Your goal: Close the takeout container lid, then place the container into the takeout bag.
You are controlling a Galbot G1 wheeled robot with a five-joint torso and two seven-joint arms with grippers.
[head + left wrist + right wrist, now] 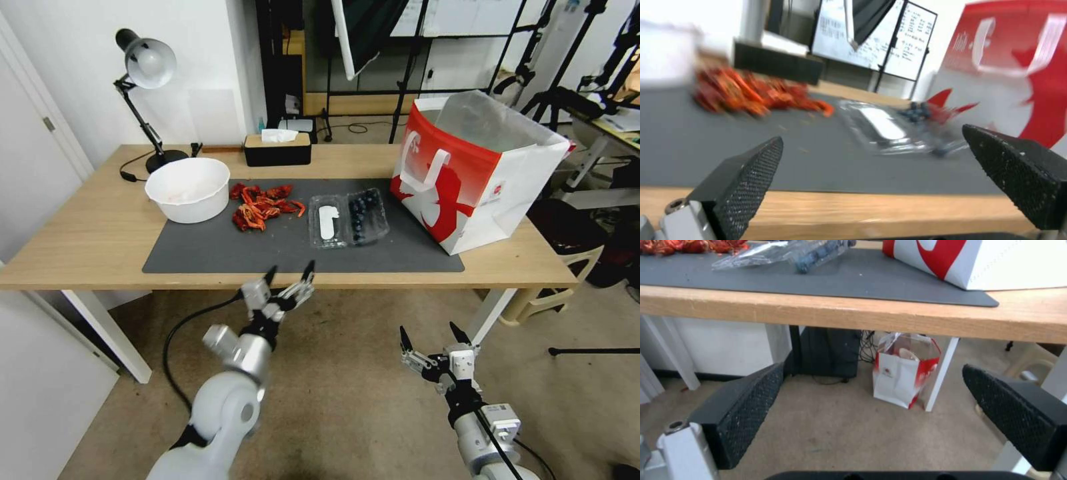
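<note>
The takeout container (365, 215) lies open on the grey mat (200, 253), dark blueberries in its right half. Its lid (328, 222), clear with a white label, is flat on the mat to the left of the berries. The red-and-white takeout bag (477, 170) stands open at the table's right end. My left gripper (289, 272) is open at the table's front edge, short of the container (907, 131) and pointing at it. My right gripper (432, 333) hangs open lower down, in front of the table and below its edge; the container (786, 253) is above it.
A white bowl (188, 188) sits at the mat's left, with a pile of red crayfish shells (260, 205) between it and the container. A black tissue box (277, 148) and a desk lamp (143, 93) stand at the back. A small red-and-white bag (903, 373) stands on the floor under the table.
</note>
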